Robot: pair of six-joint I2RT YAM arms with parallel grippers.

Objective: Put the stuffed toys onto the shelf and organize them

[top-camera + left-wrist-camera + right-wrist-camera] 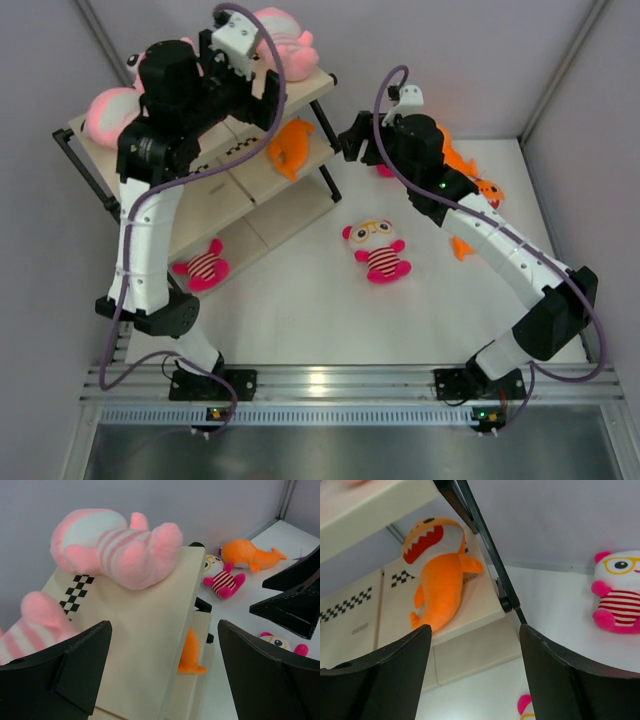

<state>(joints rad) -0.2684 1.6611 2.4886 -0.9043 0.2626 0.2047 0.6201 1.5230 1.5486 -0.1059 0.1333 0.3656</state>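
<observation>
My left pincer (pixel 164 630) gapes empty over the shelf (pixel 132 605). My right pincer (pixel 475 630), open and empty, faces the orange shark (pixel 440 575).

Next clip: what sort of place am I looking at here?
Probably a robot test cell: plain grey walls box in a white table, left arm and right arm are bolted to a metal rail, and the shelf carries checkered strips.

Three pink toys (pixel 288 42) are laid atop the shelf (pixel 265 225), an orange shark (pixel 290 148) on its middle board; two striped dolls (pixel 380 252) are left on the bench (pixel 300 300).
</observation>
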